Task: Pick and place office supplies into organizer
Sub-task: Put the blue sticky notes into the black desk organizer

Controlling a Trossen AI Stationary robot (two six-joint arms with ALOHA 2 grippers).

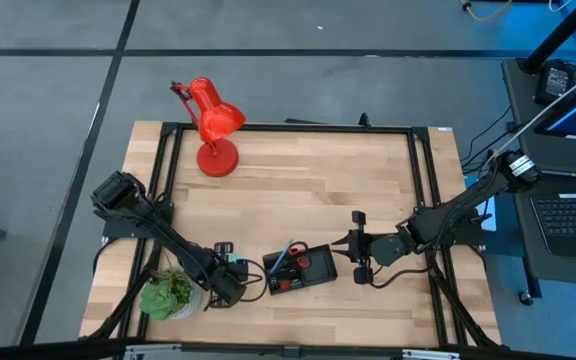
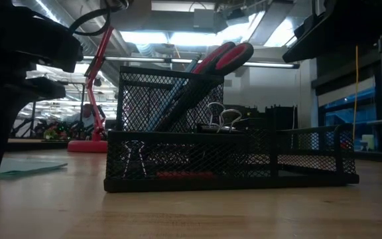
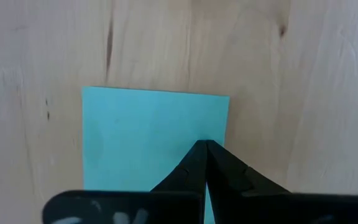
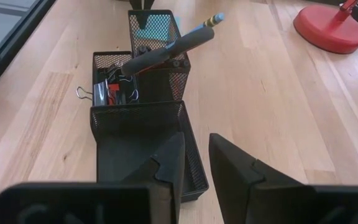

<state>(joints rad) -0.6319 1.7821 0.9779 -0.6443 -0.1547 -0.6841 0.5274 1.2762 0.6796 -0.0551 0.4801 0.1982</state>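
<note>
In the high view, the black mesh organizer was seen on the wooden table, between the two grippers, with a light blue pen and something red inside it; no writing could be read there. The left gripper lay just beside the organizer's side that faced it, next to a small green potted plant, and the right gripper lay near the opposite side. A red desk lamp stood well away from both, at the far edge. In the low view, the organizer was shown with a tall mesh cup holding red-handled scissors and pens, leaning, while binder clips stuck up from the low compartment beside it. A corner of the light blue notepad lay flat on the table. In the left wrist view, the left gripper was seen with its fingers pressed together at their tips over the notepad; whether the paper was pinched could not be told. In the right wrist view, the right gripper was seen with its fingers slightly apart, holding nothing, raised near the organizer's nearest low compartment, which looked empty; beyond it clips filled a second compartment, and pens leaned in the cup.
</note>
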